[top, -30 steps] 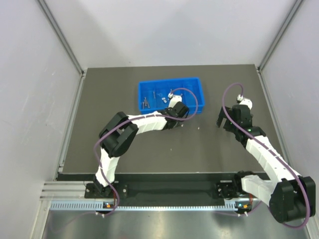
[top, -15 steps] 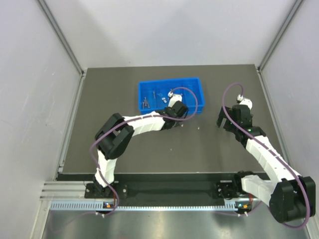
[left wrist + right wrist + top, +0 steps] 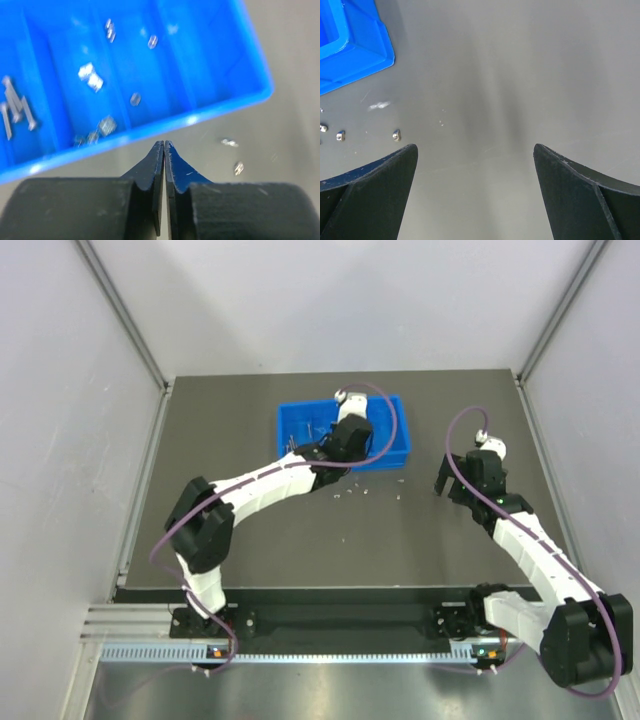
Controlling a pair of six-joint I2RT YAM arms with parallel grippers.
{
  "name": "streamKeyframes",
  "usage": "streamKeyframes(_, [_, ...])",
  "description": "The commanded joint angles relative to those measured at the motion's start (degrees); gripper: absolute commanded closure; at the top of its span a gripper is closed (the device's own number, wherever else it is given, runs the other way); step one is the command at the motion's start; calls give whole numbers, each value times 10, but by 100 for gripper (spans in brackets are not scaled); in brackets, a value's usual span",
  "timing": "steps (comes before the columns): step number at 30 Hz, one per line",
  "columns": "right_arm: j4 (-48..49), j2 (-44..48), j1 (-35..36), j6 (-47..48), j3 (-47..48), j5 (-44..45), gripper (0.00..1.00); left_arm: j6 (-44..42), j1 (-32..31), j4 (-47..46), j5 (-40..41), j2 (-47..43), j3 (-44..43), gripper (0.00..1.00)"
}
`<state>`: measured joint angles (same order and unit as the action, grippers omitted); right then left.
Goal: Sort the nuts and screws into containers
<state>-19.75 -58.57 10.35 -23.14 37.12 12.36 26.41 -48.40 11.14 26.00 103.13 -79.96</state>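
At the far left of my left wrist view, the thin silvery metal screws (image 3: 17, 107) are lying together in the left-hand compartment of the shallow bright blue plastic tray (image 3: 215, 106). The small roundish silvery nuts (image 3: 91, 79) are sitting in the compartments just to their right, so the low dividers are keeping the two kinds apart.

I am holding my left gripper (image 3: 164, 146) above the tray's near wall, in front of the nut compartments. Its black fingers are pressing tip to tip. Nothing is showing between them, but a piece this tiny could be hiding in the pinch, so I cannot tell whether I am carrying one. Hanging at this edge, I judge, is putting me between the compartments and the unsorted stock.

Further right, a few loose silvery metal pieces (image 3: 239, 168) are lying on the dark grey tabletop (image 3: 495, 75), near the tray's right corner but outside it. They are too blurred for me to tell which kind they are, and I judge they are waiting to be sorted.

At the far right, my right gripper (image 3: 475, 147) is hovering over bare tabletop with its fingers spread wide and gripping nothing. It is well apart from the tray, probably so that it is leaving my left arm room to work
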Motion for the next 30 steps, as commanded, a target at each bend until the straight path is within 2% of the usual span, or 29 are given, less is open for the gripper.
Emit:
streamKeyframes(1, [9,-1,-6,-1,7,6,0,-33,15,-35,4,50,-68,94])
streamKeyframes(5, [7,-3,-8,1,7,11,0,-29,29,-17,0,96,-126,94])
streamKeyframes(10, [8,-9,-9,-2,7,18,0,-36,28,-26,-30,80,-107,89])
streamKeyframes(15, [-5,-9,-22,-24,31,61,0,-41,26,-21,-63,48,-73,73])
streamKeyframes(22, [5,-18,-45,-47,59,64,0,-37,26,-5,-86,19,-47,53])
streamKeyframes(28, [17,5,-46,-60,32,64,0,-37,26,12,-104,12,-51,41])
streamKeyframes(30, [16,8,-46,-60,30,69,0,-35,26,17,-101,7,-49,40])
